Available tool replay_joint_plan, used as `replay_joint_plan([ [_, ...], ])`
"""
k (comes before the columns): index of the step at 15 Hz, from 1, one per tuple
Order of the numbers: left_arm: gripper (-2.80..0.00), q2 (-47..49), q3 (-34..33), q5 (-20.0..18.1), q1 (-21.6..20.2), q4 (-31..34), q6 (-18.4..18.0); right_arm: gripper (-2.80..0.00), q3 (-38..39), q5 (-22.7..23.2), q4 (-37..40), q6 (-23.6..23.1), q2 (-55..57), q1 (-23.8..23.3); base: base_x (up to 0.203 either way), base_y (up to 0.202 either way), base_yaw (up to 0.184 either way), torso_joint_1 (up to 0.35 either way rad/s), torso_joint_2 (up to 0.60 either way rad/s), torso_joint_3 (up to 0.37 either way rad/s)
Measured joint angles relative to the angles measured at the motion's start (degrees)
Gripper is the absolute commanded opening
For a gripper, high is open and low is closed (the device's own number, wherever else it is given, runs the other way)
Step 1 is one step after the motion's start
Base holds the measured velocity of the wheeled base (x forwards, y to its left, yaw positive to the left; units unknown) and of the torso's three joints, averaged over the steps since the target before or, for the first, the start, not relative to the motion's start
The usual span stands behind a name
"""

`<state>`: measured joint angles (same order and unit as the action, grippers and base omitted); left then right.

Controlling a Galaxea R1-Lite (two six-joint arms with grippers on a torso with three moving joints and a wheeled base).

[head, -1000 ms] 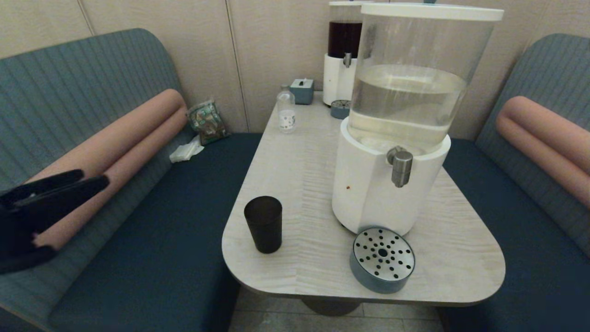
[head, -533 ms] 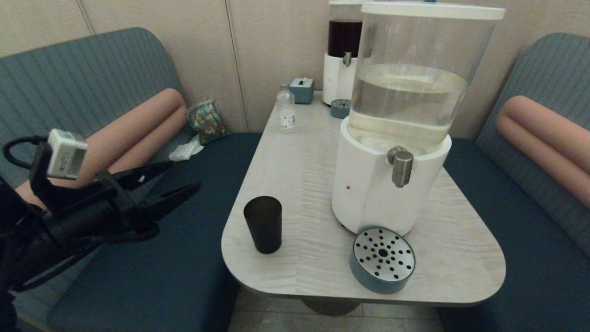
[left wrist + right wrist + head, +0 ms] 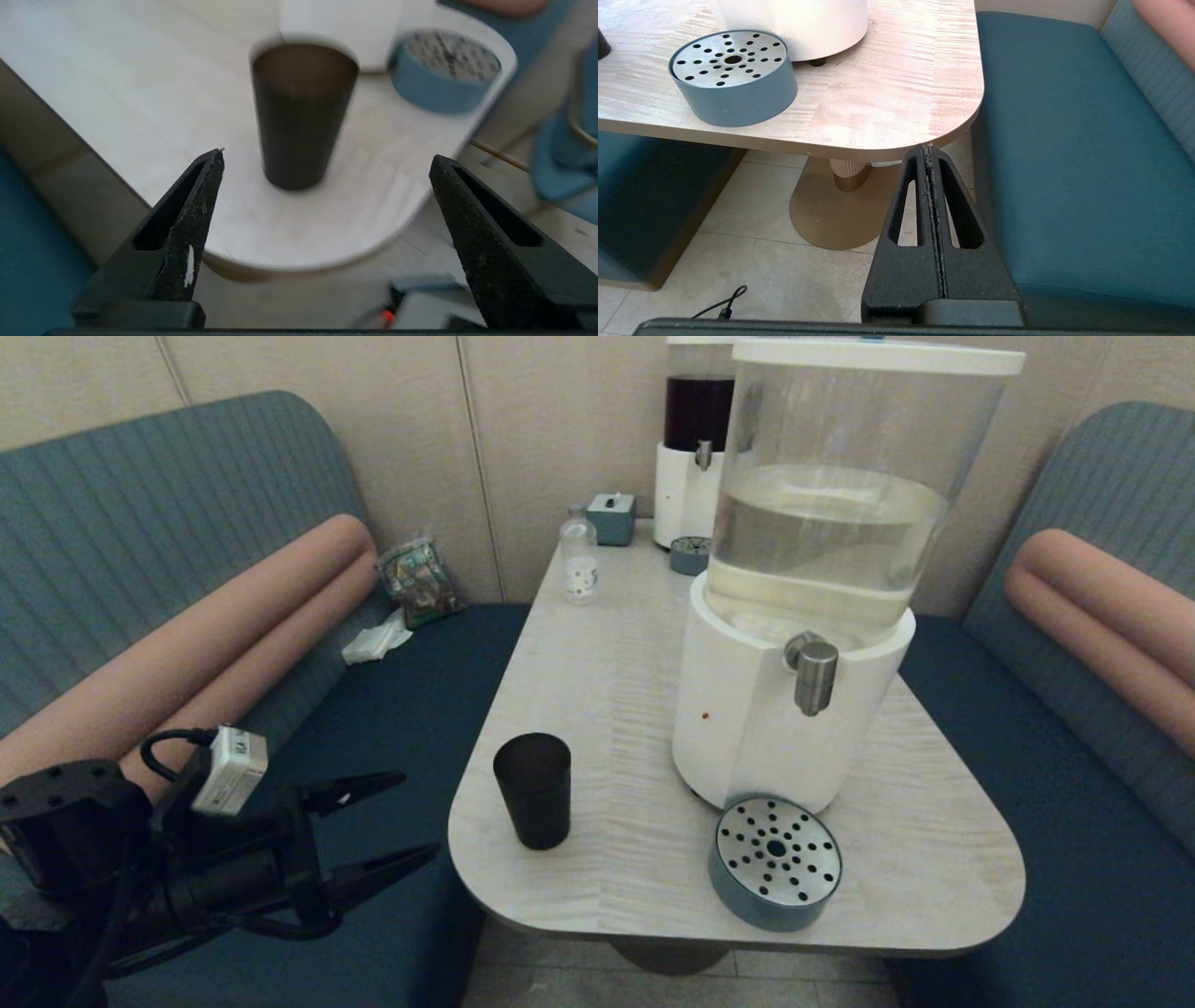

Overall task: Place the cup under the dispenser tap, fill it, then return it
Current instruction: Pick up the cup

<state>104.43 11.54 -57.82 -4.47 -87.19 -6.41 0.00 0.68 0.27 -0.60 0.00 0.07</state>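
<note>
A pale wood-grain table (image 3: 597,672) with rounded corners carries the black cup (image 3: 533,790) near its front left edge, the large white-based dispenser (image 3: 794,709), a round perforated drip tray (image 3: 775,861) before it, and farther back a small clear bottle (image 3: 580,560), a tissue box (image 3: 611,518) and a smaller dark-liquid dispenser (image 3: 691,476).

Cup (image 3: 532,801): matte black, plain. Dispenser tap (image 3: 814,676): brushed steel on a white base (image 3: 747,728), clear tank (image 3: 840,495) of pale liquid above. Drip tray (image 3: 775,861): blue-grey wall, silver top with dark holes in a radial pattern. Table (image 3: 597,663): pale wood grain, streaked. Smaller dispenser (image 3: 695,439): white base, dark liquid. Benches (image 3: 392,709): dark teal seats, ribbed grey-blue backs, salmon bolsters. Left tool (image 3: 401,817) and right tool (image 3: 929,151): both black.
</note>
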Motion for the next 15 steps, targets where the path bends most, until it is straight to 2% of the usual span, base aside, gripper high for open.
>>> replay_joint_plan([
  [3, 0.00, 4.2, 1.2, -0.3, -0.2, 0.0, -1.0, -2.80, 0.0, 0.0, 0.0, 0.0, 0.0, 0.0, 0.000, 0.000, 0.000, 0.000, 0.00, 0.000],
  [6, 0.00, 8.7, 5.3, -0.1, 0.1, 0.0, -1.0, -2.80, 0.0, 0.0, 0.0, 0.0, 0.0, 0.0, 0.000, 0.000, 0.000, 0.000, 0.00, 0.000],
  [12, 0.00, 15.8, 14.4, 0.3, 4.1, 0.0, 1.2, -2.80, 0.0, 0.0, 0.0, 0.0, 0.0, 0.0, 0.000, 0.000, 0.000, 0.000, 0.00, 0.000],
  [15, 0.00, 18.8, 18.5, 3.8, 5.6, 0.0, 1.3, -2.80, 0.0, 0.0, 0.0, 0.0, 0.0, 0.0, 0.000, 0.000, 0.000, 0.000, 0.00, 0.000],
])
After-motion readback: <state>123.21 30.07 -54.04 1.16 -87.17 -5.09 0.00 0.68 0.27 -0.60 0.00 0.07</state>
